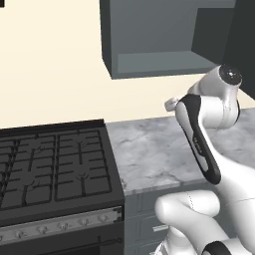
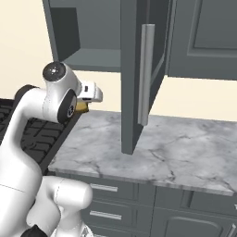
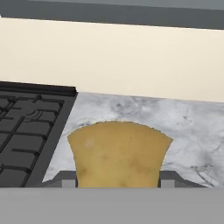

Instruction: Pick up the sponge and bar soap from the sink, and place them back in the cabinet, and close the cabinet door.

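My gripper (image 3: 117,180) is shut on the sponge (image 3: 120,153), a mustard-yellow block that bulges up between the two fingertips. From the right base view the sponge (image 2: 82,107) peeks out under the white hand, held above the marble counter's left end near the stove. The cabinet (image 1: 149,64) hangs above and beyond it, open, its grey shelf (image 2: 92,58) bare. The cabinet door (image 2: 132,69) stands swung out toward me, with its bar handle (image 2: 146,74) on the near edge. The sink and the bar soap are out of view.
A black gas stove (image 1: 50,164) adjoins the counter (image 2: 162,152) on the left. Grey base drawers (image 2: 106,187) run under the counter. A closed wall cabinet (image 2: 208,37) hangs to the right of the open door.
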### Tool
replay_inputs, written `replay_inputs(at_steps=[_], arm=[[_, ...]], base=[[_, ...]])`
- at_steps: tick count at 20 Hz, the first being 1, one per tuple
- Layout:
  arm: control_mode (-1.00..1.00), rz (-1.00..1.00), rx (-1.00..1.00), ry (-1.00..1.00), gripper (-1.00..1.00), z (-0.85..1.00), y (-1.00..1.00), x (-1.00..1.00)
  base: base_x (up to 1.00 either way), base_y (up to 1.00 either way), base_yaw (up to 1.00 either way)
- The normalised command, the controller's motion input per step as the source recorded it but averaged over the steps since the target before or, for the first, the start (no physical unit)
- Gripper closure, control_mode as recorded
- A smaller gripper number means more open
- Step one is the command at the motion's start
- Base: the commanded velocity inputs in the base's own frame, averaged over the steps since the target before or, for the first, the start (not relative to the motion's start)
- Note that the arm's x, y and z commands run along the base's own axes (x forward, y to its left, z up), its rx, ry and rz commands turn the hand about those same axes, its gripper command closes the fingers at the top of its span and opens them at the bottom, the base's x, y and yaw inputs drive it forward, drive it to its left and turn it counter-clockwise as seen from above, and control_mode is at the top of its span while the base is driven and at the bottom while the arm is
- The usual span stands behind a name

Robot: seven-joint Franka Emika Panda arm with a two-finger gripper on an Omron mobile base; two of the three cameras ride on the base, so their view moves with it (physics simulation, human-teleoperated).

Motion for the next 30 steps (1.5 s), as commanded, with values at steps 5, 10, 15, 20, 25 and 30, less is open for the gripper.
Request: replay_inputs(at_steps=[5,10,15,20,25,30], arm=[[-1.0,0.0,0.0,-0.11,1.0,0.38,0.0,0.0],[-1.0,0.0,0.0,-0.16,1.0,0.4,-0.03,0.0],[-1.0,0.0,0.0,-0.15,1.0,0.3,-0.05,0.0],[-1.0,0.0,0.0,-0.09,1.0,0.24,-0.16,0.07],[-1.0,0.0,0.0,-0.07,1.0,0.25,-0.1,0.09],[-1.0,0.0,0.0,-0.01,1.0,0.33,0.0,0.04]], base=[[0.0,0.0,0.0],[0.0,0.0,0.0],[0.0,0.0,0.0],[0.0,0.0,0.0],[0.0,0.0,0.0],[0.0,0.0,0.0]])
